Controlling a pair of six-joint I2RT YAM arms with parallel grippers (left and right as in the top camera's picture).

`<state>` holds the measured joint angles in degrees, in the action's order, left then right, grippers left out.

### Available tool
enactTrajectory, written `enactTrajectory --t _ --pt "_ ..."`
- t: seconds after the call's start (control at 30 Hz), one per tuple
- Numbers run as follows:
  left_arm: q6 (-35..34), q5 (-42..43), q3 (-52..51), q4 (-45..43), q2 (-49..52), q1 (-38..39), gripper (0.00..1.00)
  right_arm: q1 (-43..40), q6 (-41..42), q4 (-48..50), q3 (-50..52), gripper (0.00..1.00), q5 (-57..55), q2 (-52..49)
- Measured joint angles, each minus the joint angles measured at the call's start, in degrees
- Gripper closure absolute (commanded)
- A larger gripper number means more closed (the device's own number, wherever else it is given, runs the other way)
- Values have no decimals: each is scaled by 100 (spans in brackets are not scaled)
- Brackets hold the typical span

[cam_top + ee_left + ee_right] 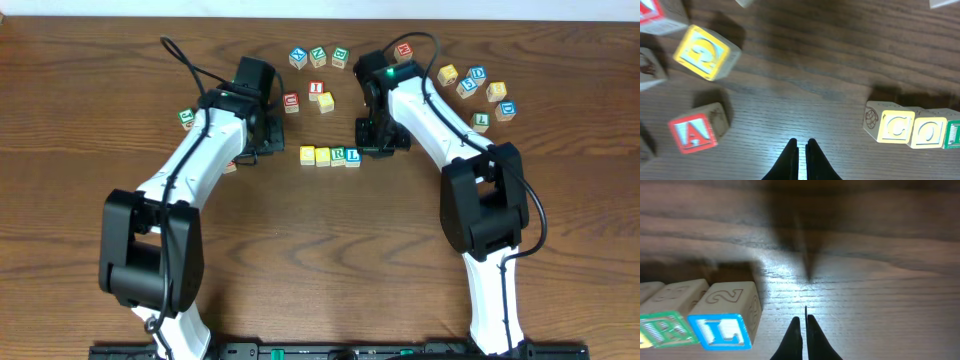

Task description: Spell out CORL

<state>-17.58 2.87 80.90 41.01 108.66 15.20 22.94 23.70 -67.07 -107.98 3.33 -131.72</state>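
Observation:
A row of letter blocks lies mid-table: yellow C [307, 155], yellow O [322, 156], green R [338, 156] and blue L [352, 157], touching side by side. In the left wrist view C [896, 127], O [928, 132] and the edge of R [953, 135] show at right. In the right wrist view R [664, 328] and L [722, 330] show at lower left. My left gripper [802, 145] is shut and empty, left of the row. My right gripper [803, 321] is shut and empty, just right of L.
Loose letter blocks lie around: a red A [692, 133] and a yellow block [705, 52] near the left gripper, a cluster at back centre [317, 55] and another at back right [480, 85]. A green block [187, 118] lies far left.

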Motion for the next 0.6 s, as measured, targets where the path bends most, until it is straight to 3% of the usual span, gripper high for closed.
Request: enactTrajectory --t 0.6 --pt "-44 474 0 -140 334 35 92 144 -195 402 118 99 612 0"
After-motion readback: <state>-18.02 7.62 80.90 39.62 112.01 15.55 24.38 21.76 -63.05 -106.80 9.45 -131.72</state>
